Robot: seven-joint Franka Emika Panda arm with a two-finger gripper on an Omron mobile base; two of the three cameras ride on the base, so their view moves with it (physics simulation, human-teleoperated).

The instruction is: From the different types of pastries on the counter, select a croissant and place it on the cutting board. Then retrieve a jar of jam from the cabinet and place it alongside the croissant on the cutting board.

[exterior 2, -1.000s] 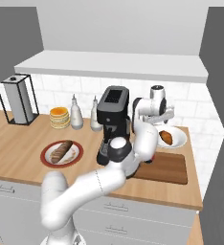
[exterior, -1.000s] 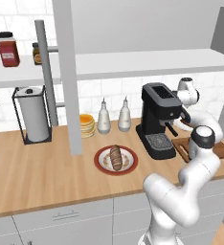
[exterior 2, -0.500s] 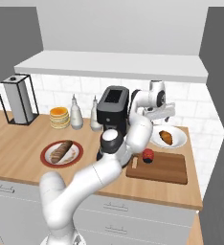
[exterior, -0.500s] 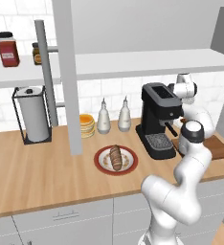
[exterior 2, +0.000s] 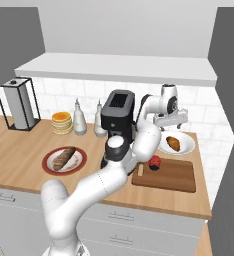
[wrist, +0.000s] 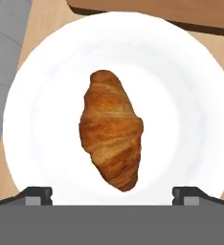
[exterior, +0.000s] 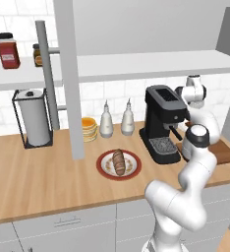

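Two-finger gripper (exterior 2: 171,121) is now raised farther right, jaws spread wide, above golden crescent croissant (wrist: 112,129) on round white plate (wrist: 195,119).

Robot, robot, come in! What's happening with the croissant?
Jaws open, gripper above the croissant. Croissant alone on white plate, untouched. Red jar already on cutting board. Nothing in the way.

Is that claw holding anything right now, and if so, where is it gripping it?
Nothing is held. The claw is open above the croissant, which lies untouched on its white plate.
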